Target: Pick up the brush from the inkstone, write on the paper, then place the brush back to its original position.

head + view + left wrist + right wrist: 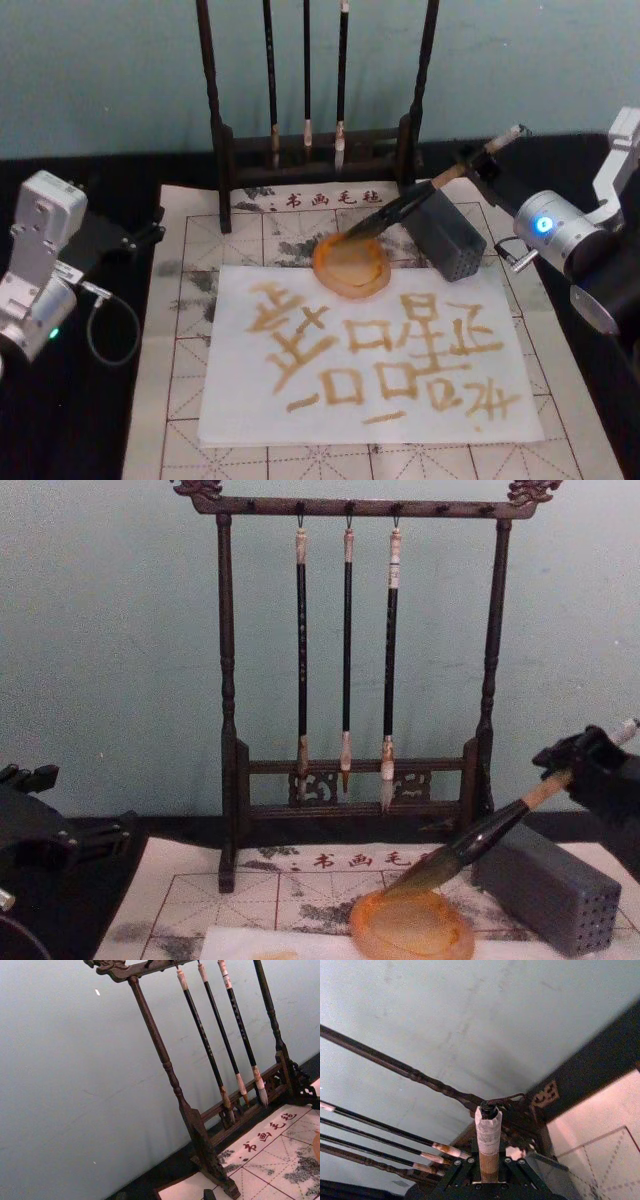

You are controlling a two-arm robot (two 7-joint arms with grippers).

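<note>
The brush [400, 212] slants down from the right, and its olive bristle tip rests on the far rim of the orange inkstone [352, 268]. My right gripper [478, 165] is shut on the tan upper handle, behind the grey block. In the chest view the brush [480, 845] runs from the right gripper [580, 765] down to the inkstone [412, 927]. The right wrist view shows the white-capped handle [488, 1132] standing between the gripper's black fingers [462, 1172]. The white paper [240, 400] lies in front of the inkstone, covered with brown characters. My left gripper [140, 238] is parked at the table's left.
A grey perforated block [447, 238] sits right of the inkstone, under the brush's shaft. A dark wooden rack [315, 150] with three thin hanging brushes [347, 650] stands at the back. A gridded felt mat [180, 330] lies under the paper on the black table.
</note>
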